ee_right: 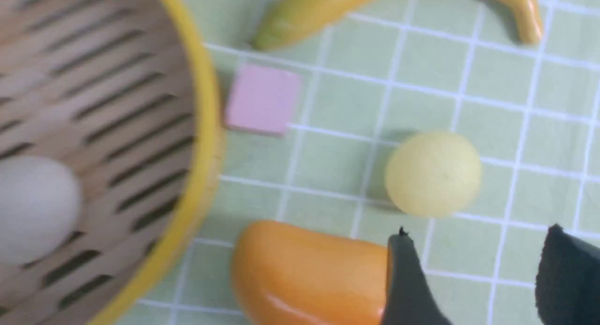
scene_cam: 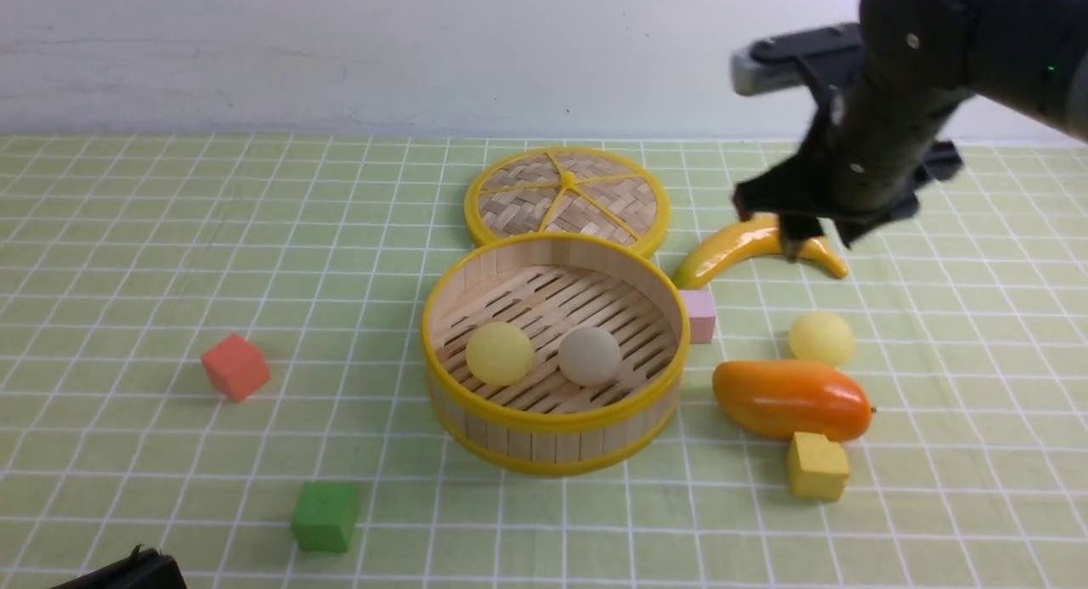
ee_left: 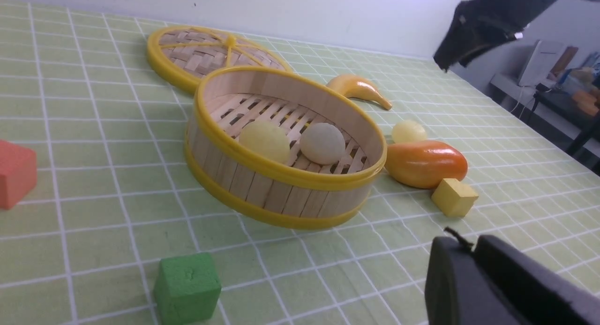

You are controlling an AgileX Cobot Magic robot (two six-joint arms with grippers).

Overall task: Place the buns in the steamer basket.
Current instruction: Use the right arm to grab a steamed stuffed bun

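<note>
Steamer basket (scene_cam: 552, 419): I am looking at a round, deep bamboo tub with upright wooden slats, glossy yellow rims and a slotted floor, sitting mid-mat.
Buns inside: a matte pale yellow bun (scene_cam: 500, 353) and an off-white bun (scene_cam: 589, 355) are resting side by side on the slats, close together.
Third bun (scene_cam: 821, 338): a pale yellow ball is lying on the checked green mat (scene_cam: 127, 257), right of the basket, just behind the glossy orange mango (scene_cam: 790, 398).
Right gripper (ee_right: 478, 233): it is hovering above the bun and mango with its dark fingers spread apart, holding nothing.
Left gripper (ee_left: 471, 245): it is showing only as a dark bulk at the near edge; I cannot tell how its jaws are standing.
Lid (scene_cam: 567, 200): a flat woven disc with yellow spokes is lying behind the basket, touching its rim.
Other props: a curved banana (scene_cam: 739, 247) and foam-like cubes, pink (scene_cam: 699, 315), yellow (scene_cam: 817, 466), red (scene_cam: 235, 366) and green (scene_cam: 324, 515), are lying around.
</note>
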